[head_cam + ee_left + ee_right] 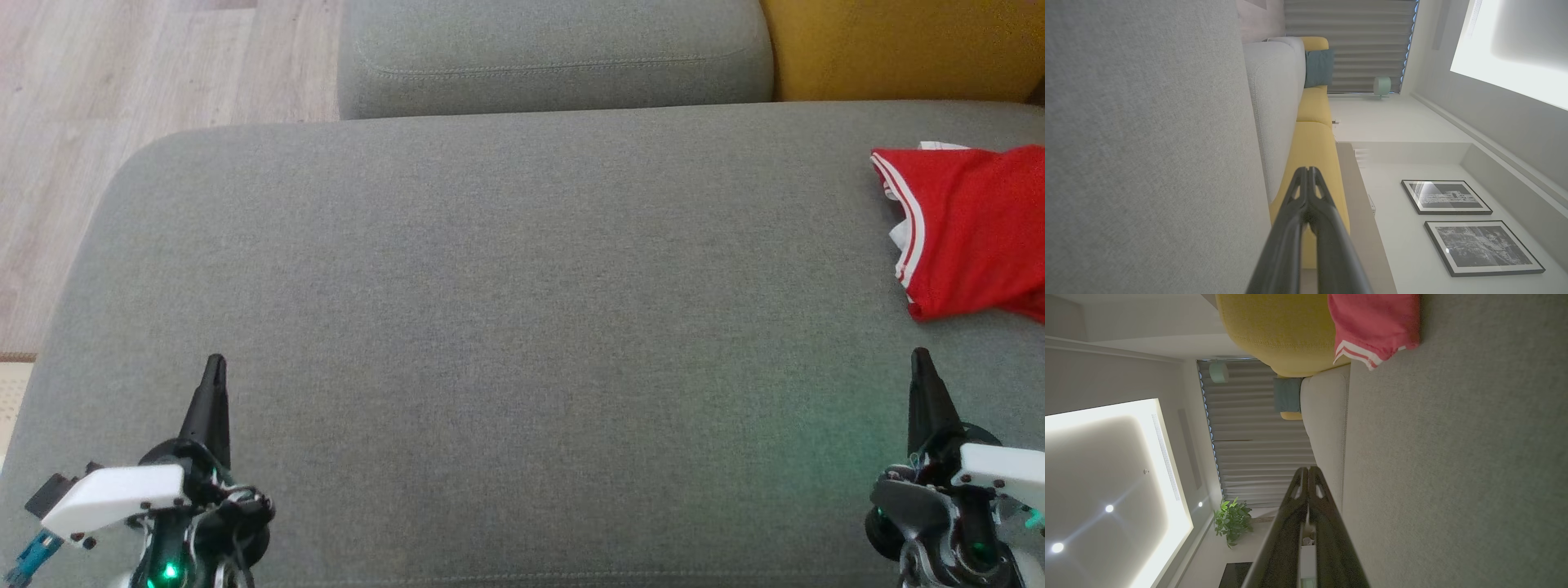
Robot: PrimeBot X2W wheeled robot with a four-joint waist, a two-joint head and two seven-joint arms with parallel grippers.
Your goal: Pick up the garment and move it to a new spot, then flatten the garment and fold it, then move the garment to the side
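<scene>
The garment (971,233), red with white-and-red striped trim, lies bunched at the far right of the grey sofa seat (506,286), partly cut off by the picture's edge. In the right wrist view the garment (1374,324) lies ahead at the top, on the seat by a yellow cushion. My right gripper (921,356) (1307,468) is shut and empty, a short way in front of the garment. My left gripper (216,359) (1307,169) is shut and empty at the seat's lower left, far from the garment.
A grey back cushion (555,53) and a yellow cushion (902,45) stand behind the seat. Wood floor (122,98) lies beyond the seat's left edge. A broad stretch of bare seat lies between the grippers.
</scene>
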